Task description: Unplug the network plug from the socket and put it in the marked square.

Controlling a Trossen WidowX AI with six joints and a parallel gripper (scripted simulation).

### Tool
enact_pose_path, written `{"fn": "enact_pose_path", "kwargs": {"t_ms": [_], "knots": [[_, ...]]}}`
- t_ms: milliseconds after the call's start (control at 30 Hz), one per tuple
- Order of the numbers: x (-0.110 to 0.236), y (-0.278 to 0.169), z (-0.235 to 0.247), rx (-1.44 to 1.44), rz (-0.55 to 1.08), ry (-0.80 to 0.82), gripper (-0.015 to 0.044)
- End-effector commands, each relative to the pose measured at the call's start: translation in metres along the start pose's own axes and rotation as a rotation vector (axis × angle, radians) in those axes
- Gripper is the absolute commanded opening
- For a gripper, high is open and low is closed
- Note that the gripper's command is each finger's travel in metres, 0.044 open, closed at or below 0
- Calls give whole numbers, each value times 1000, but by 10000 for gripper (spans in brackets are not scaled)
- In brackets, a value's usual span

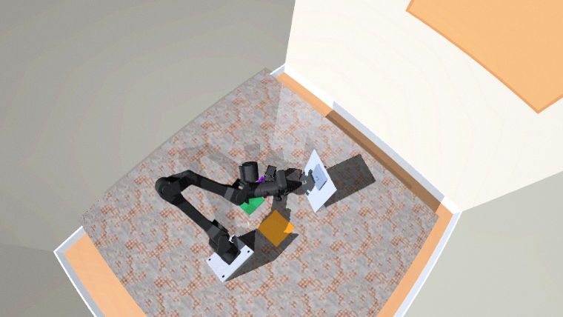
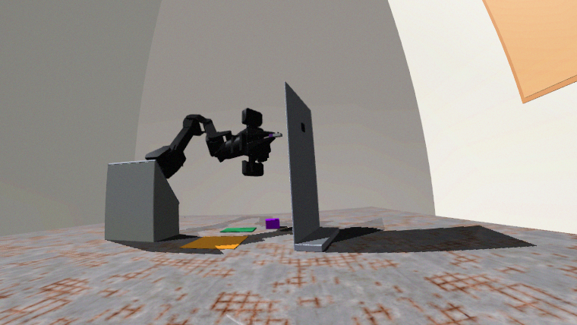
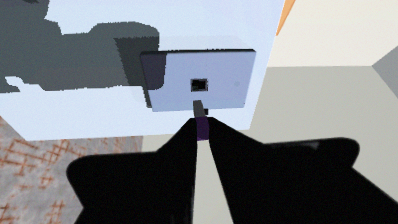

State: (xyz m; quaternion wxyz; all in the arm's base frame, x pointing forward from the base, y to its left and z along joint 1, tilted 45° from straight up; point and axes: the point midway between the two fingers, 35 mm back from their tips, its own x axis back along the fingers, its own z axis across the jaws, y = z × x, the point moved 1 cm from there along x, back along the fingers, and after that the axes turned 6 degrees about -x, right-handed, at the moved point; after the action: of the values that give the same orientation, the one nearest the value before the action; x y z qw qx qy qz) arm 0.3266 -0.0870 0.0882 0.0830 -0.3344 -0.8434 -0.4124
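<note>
My gripper [image 1: 301,183] [image 2: 272,135] [image 3: 201,123] is shut on the plug [image 2: 277,134] [image 3: 202,131], a small piece with a purple body and a grey front part. The plug is clear of the socket [image 3: 199,85], whose dark opening shows empty in the wrist view. A gap shows between the plug's front and the upright panel [image 1: 330,189] [image 2: 301,173] [image 3: 75,115]. The tab is too small to make out. Two flat squares lie on the table, an orange one [image 1: 273,226] [image 2: 212,242] and a green one [image 1: 250,206] [image 2: 238,229]; which is the marked square I cannot tell.
A purple block [image 1: 261,179] [image 2: 272,223] lies on the table beyond the green square, partly hidden under the arm in the top view. The panel stands on a grey foot [image 2: 310,246]. The arm's base [image 1: 224,269] [image 2: 130,201] stands on the side opposite the panel.
</note>
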Motion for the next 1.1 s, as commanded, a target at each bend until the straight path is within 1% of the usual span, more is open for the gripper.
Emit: {"fn": "enact_pose_path", "kwargs": {"t_ms": [0, 400, 1067], "knots": [[2, -1, 0, -6, 3, -2, 0], [5, -1, -2, 0, 0, 0, 0], [23, -4, -53, -3, 3, -3, 0]]}}
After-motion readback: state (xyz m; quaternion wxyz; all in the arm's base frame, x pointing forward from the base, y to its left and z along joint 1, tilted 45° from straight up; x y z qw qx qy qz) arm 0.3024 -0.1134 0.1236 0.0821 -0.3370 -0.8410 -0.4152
